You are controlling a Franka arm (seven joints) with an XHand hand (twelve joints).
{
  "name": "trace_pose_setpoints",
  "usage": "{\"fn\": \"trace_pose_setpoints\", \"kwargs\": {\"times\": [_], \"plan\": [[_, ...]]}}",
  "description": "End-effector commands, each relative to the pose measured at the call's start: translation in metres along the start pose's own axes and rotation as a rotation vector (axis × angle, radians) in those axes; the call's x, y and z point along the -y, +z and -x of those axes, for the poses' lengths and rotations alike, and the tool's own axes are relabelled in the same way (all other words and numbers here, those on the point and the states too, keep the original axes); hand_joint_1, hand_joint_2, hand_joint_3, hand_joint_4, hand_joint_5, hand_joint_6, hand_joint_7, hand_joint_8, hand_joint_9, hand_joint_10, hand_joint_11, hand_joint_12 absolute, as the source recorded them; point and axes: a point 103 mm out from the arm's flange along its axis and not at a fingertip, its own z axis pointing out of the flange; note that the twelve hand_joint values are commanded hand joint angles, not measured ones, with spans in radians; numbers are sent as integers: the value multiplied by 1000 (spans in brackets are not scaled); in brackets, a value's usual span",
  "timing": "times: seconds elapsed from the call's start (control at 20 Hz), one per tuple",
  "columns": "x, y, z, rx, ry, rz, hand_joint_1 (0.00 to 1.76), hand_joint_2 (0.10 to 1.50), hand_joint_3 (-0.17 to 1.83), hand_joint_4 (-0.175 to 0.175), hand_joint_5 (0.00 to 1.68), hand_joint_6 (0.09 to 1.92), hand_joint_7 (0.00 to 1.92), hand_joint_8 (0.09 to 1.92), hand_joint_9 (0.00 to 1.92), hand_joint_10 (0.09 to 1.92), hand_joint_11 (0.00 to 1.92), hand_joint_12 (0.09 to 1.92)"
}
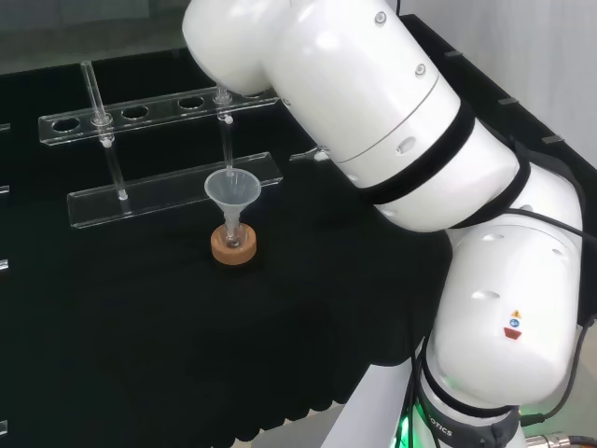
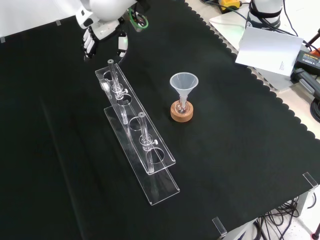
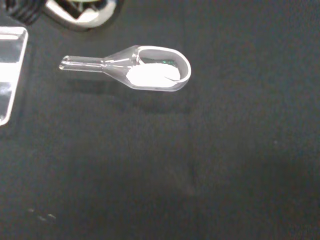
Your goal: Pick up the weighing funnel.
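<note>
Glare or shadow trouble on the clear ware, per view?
Head view: the arm carries small bright highlights; the rack reads by its lit edges. Front view: the funnel stands pale against the black cloth. Wrist view: the weighing funnel casts a faint shadow; the white patch in its bowl may be glare or powder, cannot tell.

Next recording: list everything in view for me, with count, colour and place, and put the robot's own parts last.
weighing funnel: one, clear, lying on the cloth, white powder in its bowl
funnel: one, clear, mouth up, stem in a small flask
cork ring: one, tan, under that flask, mid-cloth
rack: one, clear, with round holes and two posts, left of the funnel in the front view
cloth: one, black, covering the bench
white sheet: one, off the cloth, top right in the front view
arm: one, white, right in the head view
hand: one, black and white, past the rack's far end, fingers partly curled, holding nothing
</note>
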Motion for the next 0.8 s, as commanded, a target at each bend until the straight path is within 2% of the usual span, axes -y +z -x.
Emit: {"fn": "trace_pose_setpoints", "kwargs": {"times": [0.05, 0.6, 0.8], "plan": [[-19, 23, 2, -26, -40, -30, 876, 628, 505, -46, 567, 87, 472, 663, 738, 512, 520, 1301], [-27, 56, 10, -6, -76, -39, 904, 612, 526, -40, 602, 87, 488, 661, 753, 505, 529, 1300], [-31, 68, 8, 48, -91, -36, 905, 608, 536, -39, 612, 87, 499, 659, 763, 503, 533, 1299]]}}
